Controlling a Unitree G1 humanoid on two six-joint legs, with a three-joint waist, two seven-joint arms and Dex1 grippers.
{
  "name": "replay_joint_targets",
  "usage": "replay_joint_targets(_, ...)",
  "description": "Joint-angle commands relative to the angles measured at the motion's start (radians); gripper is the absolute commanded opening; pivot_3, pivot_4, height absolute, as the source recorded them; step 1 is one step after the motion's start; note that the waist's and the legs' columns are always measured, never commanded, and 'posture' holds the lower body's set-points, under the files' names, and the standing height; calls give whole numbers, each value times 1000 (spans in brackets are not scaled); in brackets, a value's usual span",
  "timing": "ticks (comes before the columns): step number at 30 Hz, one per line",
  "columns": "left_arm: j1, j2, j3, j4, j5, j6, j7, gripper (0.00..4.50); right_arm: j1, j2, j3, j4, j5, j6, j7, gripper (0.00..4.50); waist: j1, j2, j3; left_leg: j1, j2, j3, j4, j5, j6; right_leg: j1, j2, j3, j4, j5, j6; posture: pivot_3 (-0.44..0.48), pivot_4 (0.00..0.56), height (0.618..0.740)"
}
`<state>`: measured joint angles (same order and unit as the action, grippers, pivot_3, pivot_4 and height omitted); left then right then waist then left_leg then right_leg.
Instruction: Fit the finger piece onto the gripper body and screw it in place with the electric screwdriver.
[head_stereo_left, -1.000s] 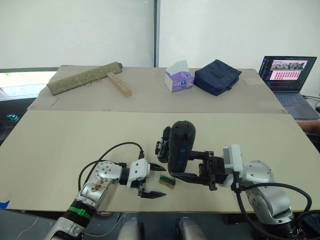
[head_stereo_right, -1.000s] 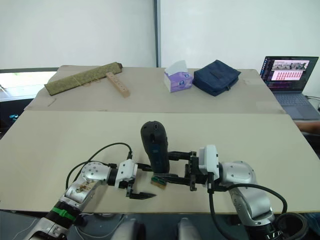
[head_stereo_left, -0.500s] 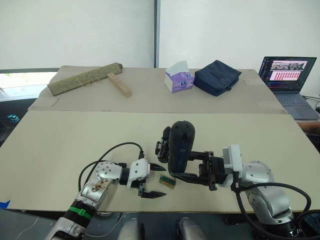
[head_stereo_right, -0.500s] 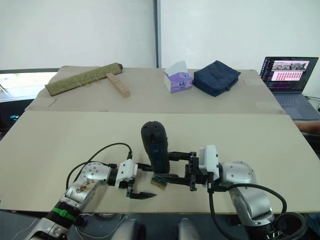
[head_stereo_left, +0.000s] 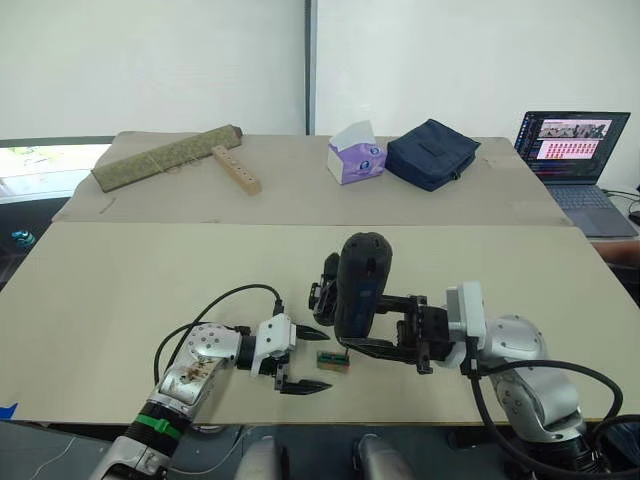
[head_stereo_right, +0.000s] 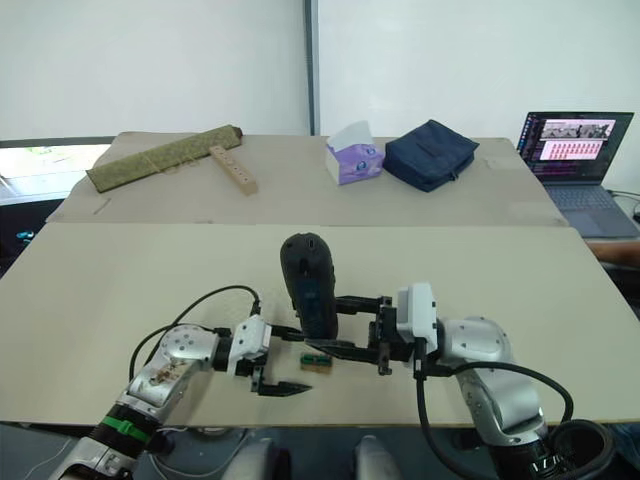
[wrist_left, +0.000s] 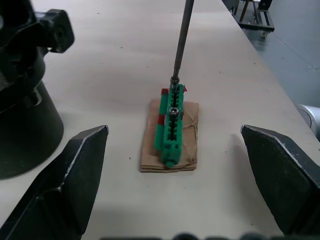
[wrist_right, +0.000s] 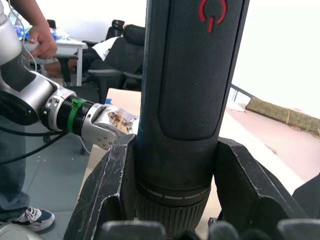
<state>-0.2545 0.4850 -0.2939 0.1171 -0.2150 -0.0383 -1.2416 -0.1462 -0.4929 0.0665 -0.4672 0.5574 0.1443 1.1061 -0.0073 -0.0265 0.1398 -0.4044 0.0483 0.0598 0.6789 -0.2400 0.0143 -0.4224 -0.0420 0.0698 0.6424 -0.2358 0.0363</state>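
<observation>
The right arm reaches in low across the table (head_stereo_left: 120, 290), its right claw (head_stereo_left: 385, 325) clamped on the one electric screwdriver (head_stereo_left: 358, 285), held upright (rounded end up). The thin bit comes down onto one small green-and-tan block (wrist_left: 171, 127) lying flat on the table. The left arm lies forward beside it, the left claw (head_stereo_left: 303, 360) spread wide, holding nothing, fingers either side of the block. One gripper body (head_stereo_left: 325, 285) stands just behind the screwdriver.
</observation>
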Motion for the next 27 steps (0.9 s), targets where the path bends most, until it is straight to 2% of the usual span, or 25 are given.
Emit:
replay_joint_targets(1, 6, 29, 29, -34, -28, 15, -17, 4500, -40, -13, -27, -80, 71, 28, -25, 1824, -4, 0, 0, 0, 0, 0, 0, 0, 0, 0, 0, 0, 0, 0, 0, 0, 150, 740)
replay_joint_targets(8, 14, 76, 73, -88, -80, 28, -37, 4500, -60, -44, -57, -120, 133, 75, -62, 1824, -5, -1, 1, -1, 0, 0, 0, 0, 0, 0, 0, 0, 0, 0, 0, 0, 150, 740)
replay_joint_targets(19, 116, 186, 251, -268, -318, 148, -99, 4500, -126, -144, -198, -127, 267, 164, -106, 1824, -7, -2, 2, -1, 1, 0, -1, 0, 0, -1, 0, 0, 0, 0, -1, 0, 150, 740)
replay_joint_targets(27, 71, 170, 332, -250, -388, 227, -45, 4500, -245, -146, -245, -30, 333, 236, -172, 1824, -4, -2, 3, -1, 1, 0, -1, 0, 0, -1, -1, 0, -1, -1, -1, 0, 150, 740)
